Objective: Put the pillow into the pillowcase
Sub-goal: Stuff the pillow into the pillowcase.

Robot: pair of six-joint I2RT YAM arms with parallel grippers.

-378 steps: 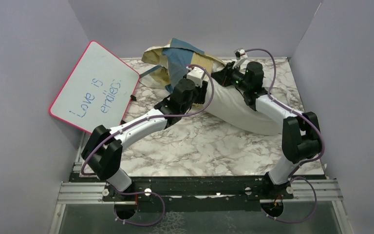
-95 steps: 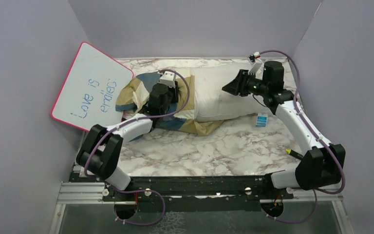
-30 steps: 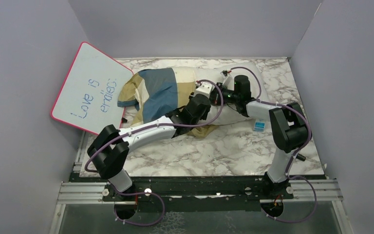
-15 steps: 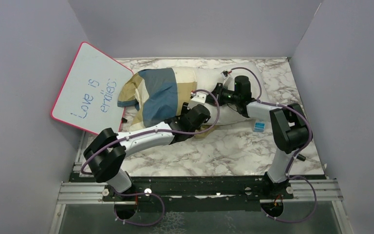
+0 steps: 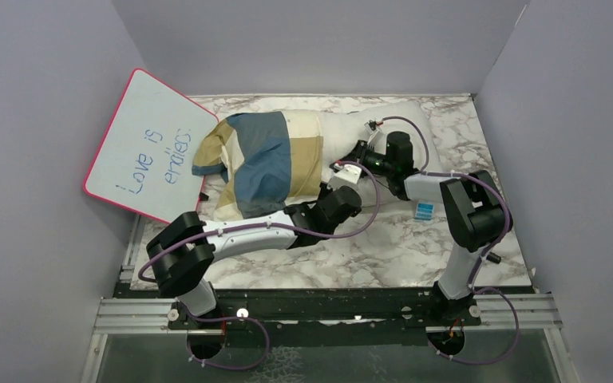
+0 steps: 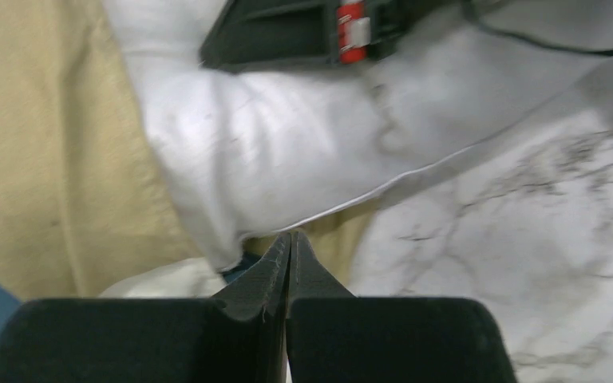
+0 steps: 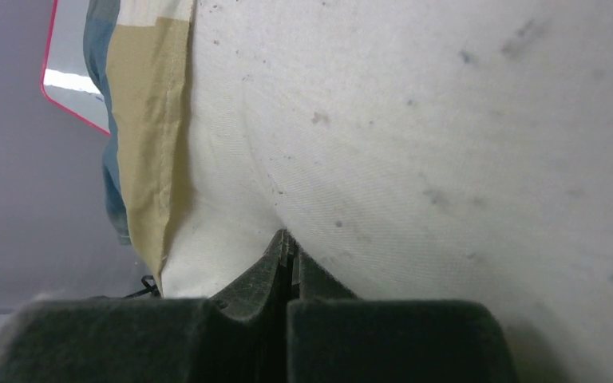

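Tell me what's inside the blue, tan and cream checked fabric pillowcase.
Part of the plump white fabric pillow; its right end sticks out. The pillowcase hides how far in it reaches.

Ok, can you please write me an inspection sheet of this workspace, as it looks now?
Surface: marbled table, no spill seen.
Job's things: white pillow, left part inside the checked pillowcase, right part not yet in.
Clutter: pink-rimmed whiteboard leaning at the left wall; small blue tag by the pillow's near right corner.
Claws: left claw shut at the pillowcase's near edge, grip on cloth unclear; right claw shut, tips pressing the pillow.
Cables: purple cables looped along both arms, no snag seen.
Surroundings: plain grey walls on three sides.
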